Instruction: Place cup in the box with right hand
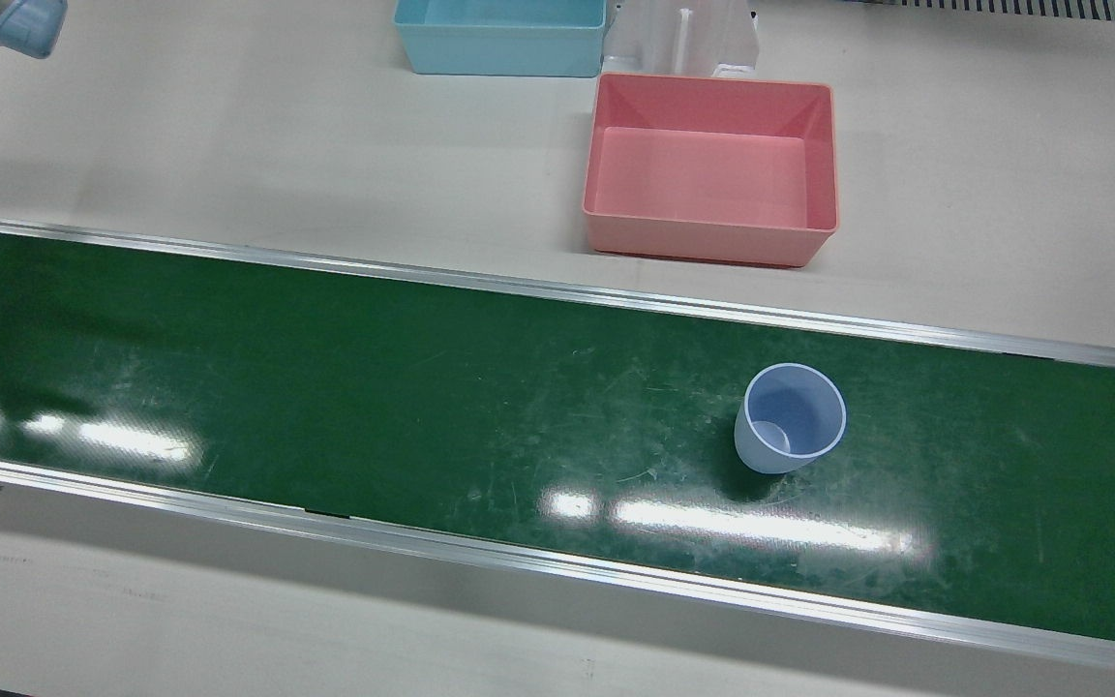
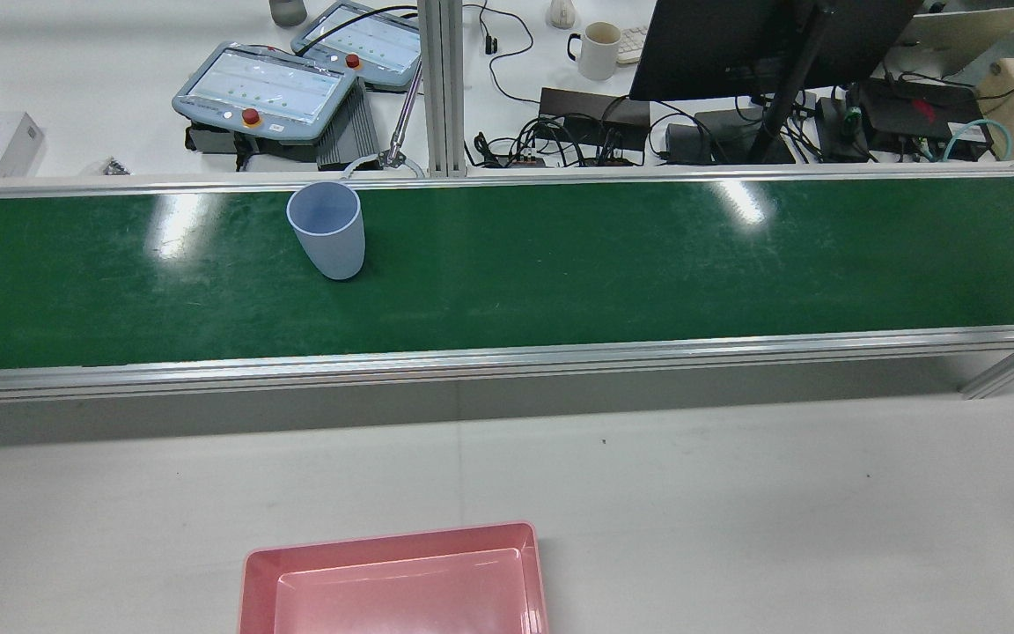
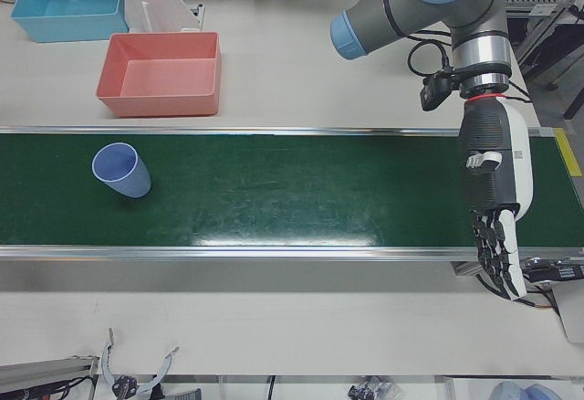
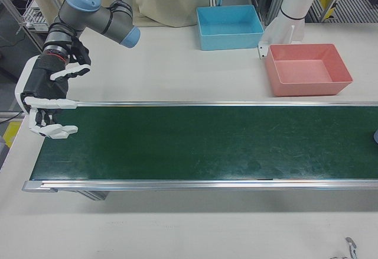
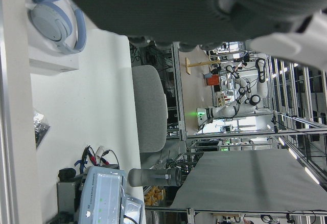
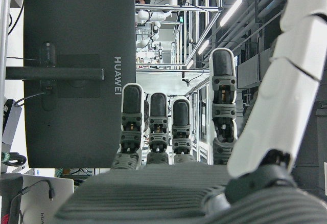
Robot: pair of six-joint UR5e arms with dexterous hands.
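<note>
A pale blue cup (image 1: 790,418) (image 2: 327,231) (image 3: 120,170) stands upright on the green belt (image 1: 325,387), untouched by either hand. The empty pink box (image 1: 703,242) (image 2: 388,534) (image 3: 155,105) (image 4: 310,87) sits on the white table beside the belt, near the cup's end. My right hand (image 4: 47,102) hovers open at the belt's far opposite end, fingers spread and holding nothing. Its own camera shows fingers (image 6: 158,127) apart. My left hand (image 3: 493,208) hangs open, fingers pointing down, over the belt's other end, well away from the cup.
An empty blue box (image 1: 499,63) (image 4: 230,40) stands on the table behind the pink one, next to a white pedestal (image 1: 683,39). Aluminium rails (image 1: 557,288) edge the belt. Beyond it are teach pendants (image 2: 265,88), a monitor (image 2: 718,44) and cables.
</note>
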